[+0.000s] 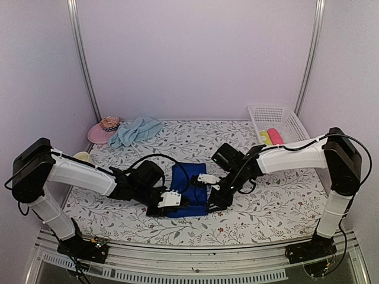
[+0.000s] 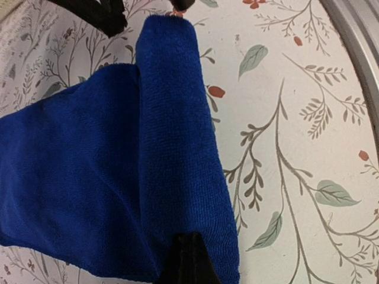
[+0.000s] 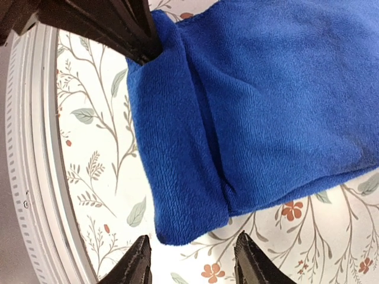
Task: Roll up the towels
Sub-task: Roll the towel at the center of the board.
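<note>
The royal blue towel (image 1: 188, 184) lies in the middle of the floral table, its near edge turned over into a thick roll (image 2: 172, 118). At the left end of that roll my left gripper (image 2: 189, 251) is shut on the cloth, also seen in the top view (image 1: 167, 208). My right gripper (image 3: 192, 251) is open just off the roll's right end (image 3: 177, 195), with the cloth ahead of the fingertips and not between them. The pale aqua towel (image 1: 135, 130) lies crumpled at the back left, far from both grippers.
A pink plate with a bowl on it sits beside the aqua towel. A white basket (image 1: 284, 118) at the back right holds a yellow and a pink roll. A small pale cup (image 1: 82, 157) stands at the left edge. The table's metal rim (image 3: 35, 177) runs along the near side of the blue roll.
</note>
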